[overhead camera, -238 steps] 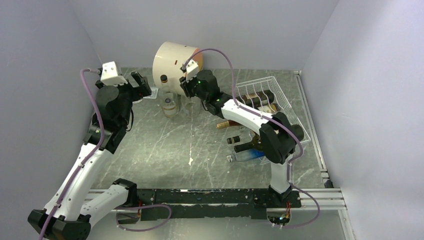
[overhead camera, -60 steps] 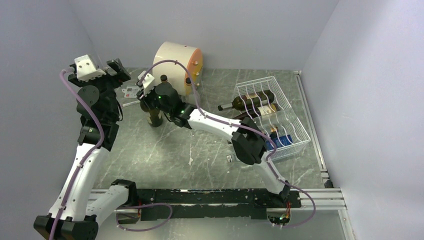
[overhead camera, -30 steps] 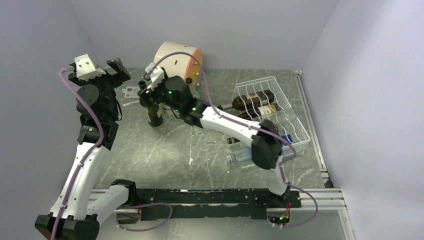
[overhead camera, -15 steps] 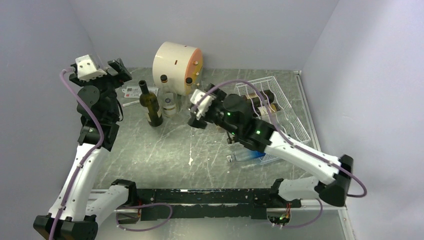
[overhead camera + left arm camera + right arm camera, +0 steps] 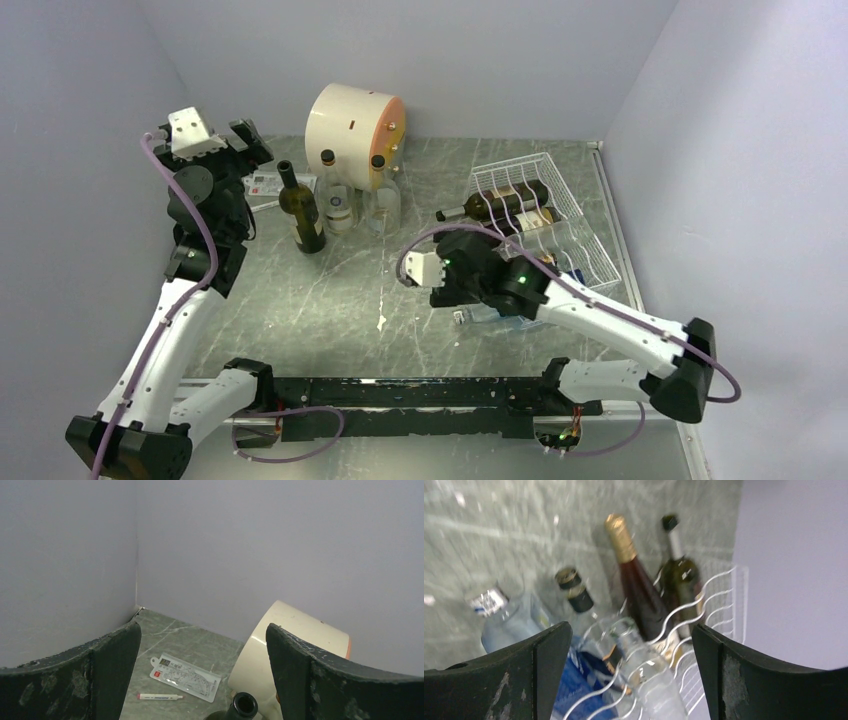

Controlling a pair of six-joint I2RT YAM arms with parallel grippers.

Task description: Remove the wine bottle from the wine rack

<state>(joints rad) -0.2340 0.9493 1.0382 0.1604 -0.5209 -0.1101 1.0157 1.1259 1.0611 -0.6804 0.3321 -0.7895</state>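
A dark wine bottle stands upright on the table, well apart from the wine rack, so I'd call that one done. Several bottles lie packed in its cradles. The right gripper hangs by their necks, spread wide and empty. The left gripper, equally agape, hovers near the cream drum.

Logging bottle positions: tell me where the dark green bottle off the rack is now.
Top view: the dark green bottle stands upright left of centre, beside a clear bottle, in front of the cream drum.
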